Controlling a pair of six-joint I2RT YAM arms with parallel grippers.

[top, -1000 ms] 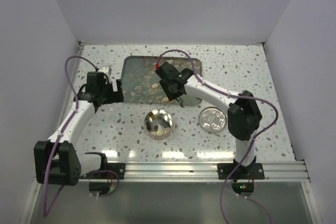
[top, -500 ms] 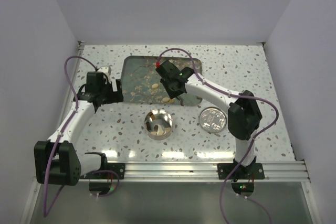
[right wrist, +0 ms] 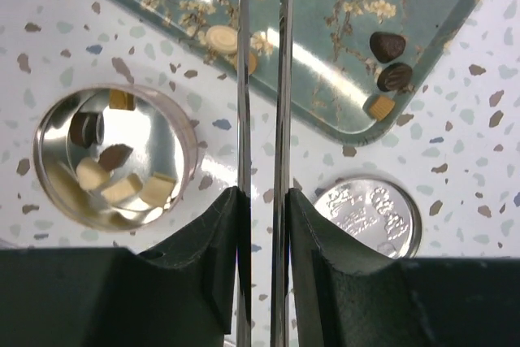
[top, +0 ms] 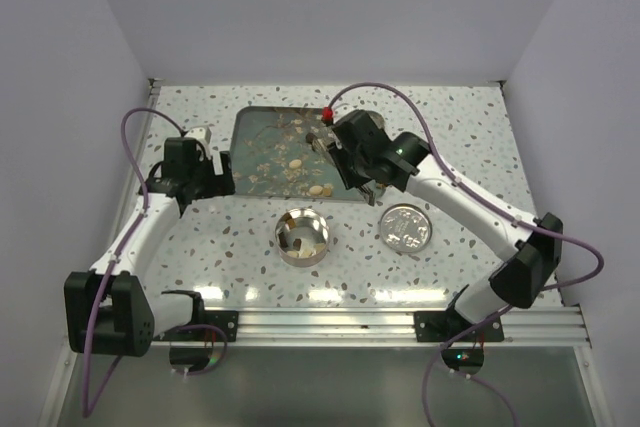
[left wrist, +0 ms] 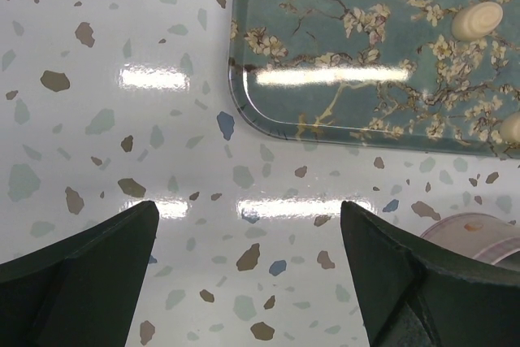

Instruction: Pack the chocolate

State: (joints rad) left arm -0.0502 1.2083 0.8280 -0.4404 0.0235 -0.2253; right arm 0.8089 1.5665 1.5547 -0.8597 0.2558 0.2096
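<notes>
Inside tin, six chocolates, no lid

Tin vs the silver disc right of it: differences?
The tin is deep and holds several chocolate pieces; the disc is flat, embossed and bare. The tin sits before the tray's middle, the disc by its right corner. Both are round, shiny metal, on the table.

Left claw spread wide, right claw narrow-gapped
</notes>
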